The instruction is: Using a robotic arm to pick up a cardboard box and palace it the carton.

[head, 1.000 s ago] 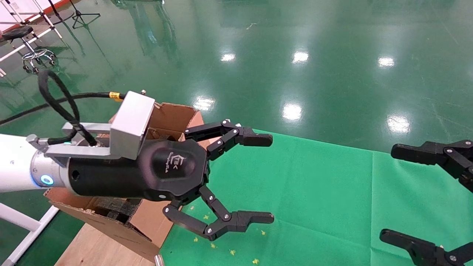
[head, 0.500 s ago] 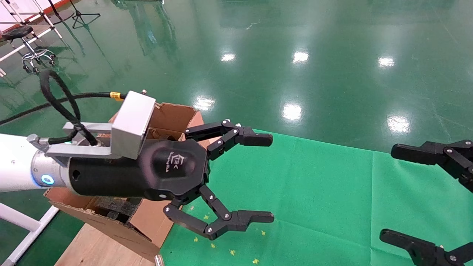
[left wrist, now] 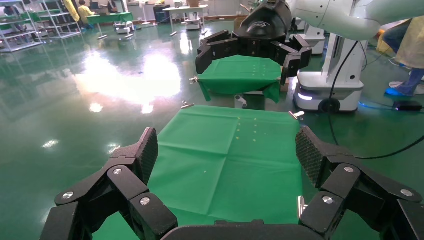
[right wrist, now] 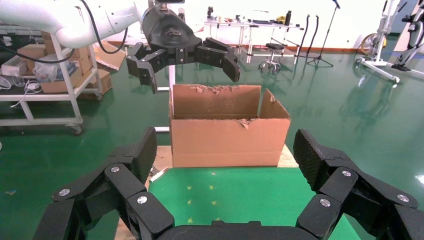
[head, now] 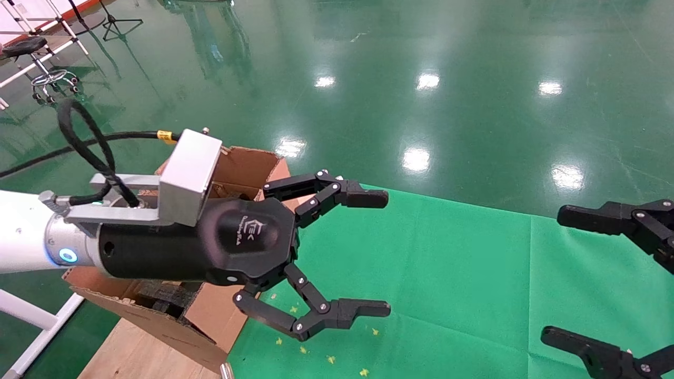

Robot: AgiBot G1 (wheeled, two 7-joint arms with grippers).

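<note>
The carton (head: 246, 167) stands on a wooden board at the table's left end, flaps up, with black foam (head: 160, 296) inside. It also shows in the right wrist view (right wrist: 227, 131). The small taped cardboard box is out of view. My left gripper (head: 387, 254) on the white arm is open and empty, hovering over the carton's near side and the green cloth (head: 453, 273). Its fingers (left wrist: 148, 151) show wide apart in the left wrist view. My right gripper (head: 552, 275) is open and empty at the right edge, facing the carton.
The wooden board (head: 134, 355) lies under the carton. Small yellow marks (head: 330, 359) dot the cloth. A stool (head: 32, 48) and stands are on the shiny green floor at the far left. A white shelf cart (right wrist: 50, 75) stands behind the carton.
</note>
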